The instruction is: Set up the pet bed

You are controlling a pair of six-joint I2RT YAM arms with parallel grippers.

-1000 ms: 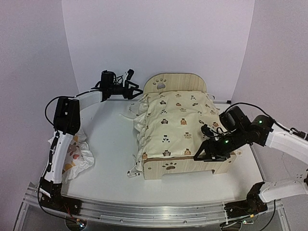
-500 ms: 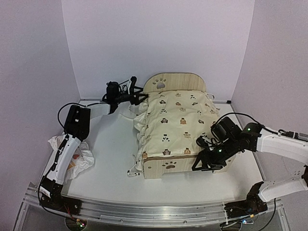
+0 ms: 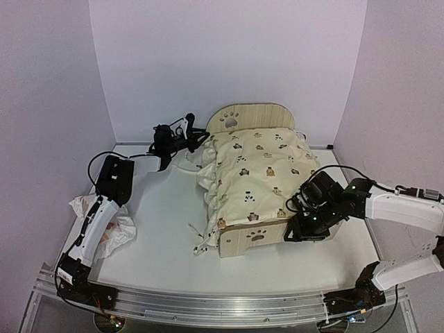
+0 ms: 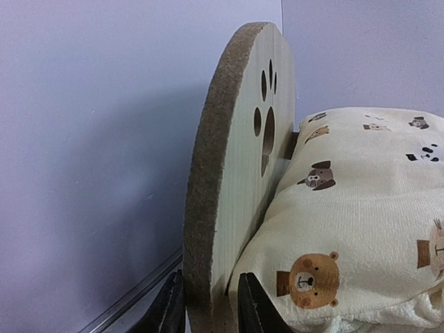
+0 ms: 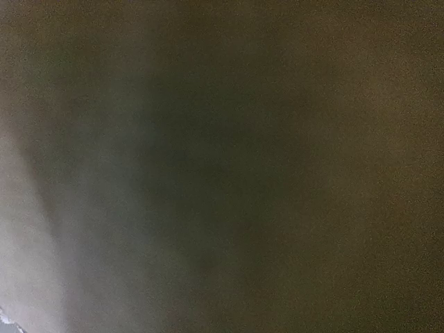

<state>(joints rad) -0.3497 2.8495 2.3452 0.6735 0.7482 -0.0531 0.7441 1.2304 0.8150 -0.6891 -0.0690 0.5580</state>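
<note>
One pet bed runs far-to-near, foot end nearest.

Left arm extended far, left claw pinching pet bed; right claw low, jaws hidden.

**Pale walls, white worktop**

I work on a white worktop, matte and evenly lit, with only soft shadows on it. Behind it stands a plain white back wall. A left wall and a right wall close in on either side, both pale with a lilac cast. A metal rail runs along the worktop's near edge. From my left wrist the wall looks bluish, and a thin metal strip lines its foot.
</note>
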